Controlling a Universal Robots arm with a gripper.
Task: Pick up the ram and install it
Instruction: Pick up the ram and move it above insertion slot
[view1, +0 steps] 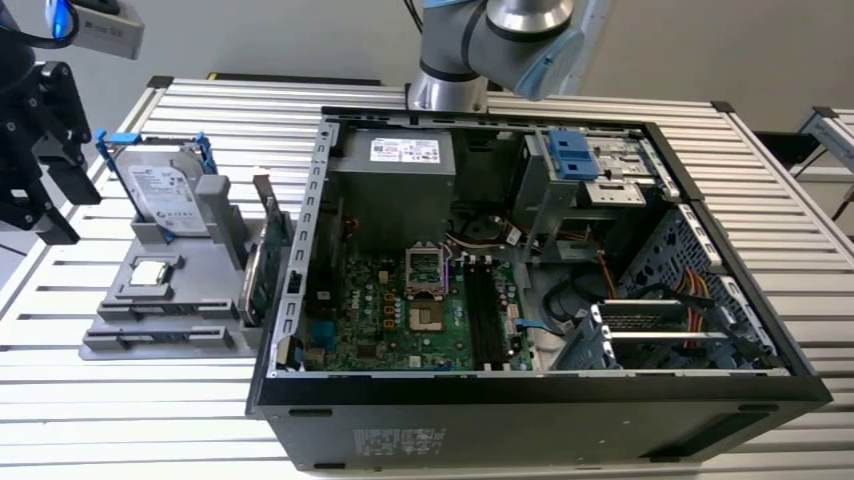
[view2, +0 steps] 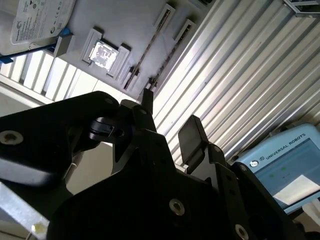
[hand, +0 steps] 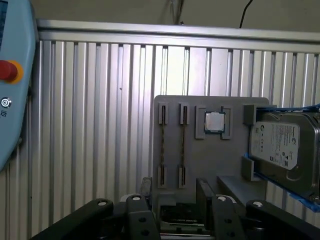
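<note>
Nothing's installed yet, as I see it: the gripper (view2: 170, 117) hangs empty, fingers apart, the ram (view1: 275, 262) stands untouched in the grey holder (view1: 147, 335) on the bench (view1: 200, 110), and the black slots (view1: 489, 315) in the open case (view1: 534, 420) look bare.

Ram (view1: 278, 255) at the holder's end away from the hard drive (view1: 167, 195)

Ribbed metal table (view1: 220, 105), matt grey plastic holder (view1: 200, 288), matt black fingers (view2: 192, 136)
</note>
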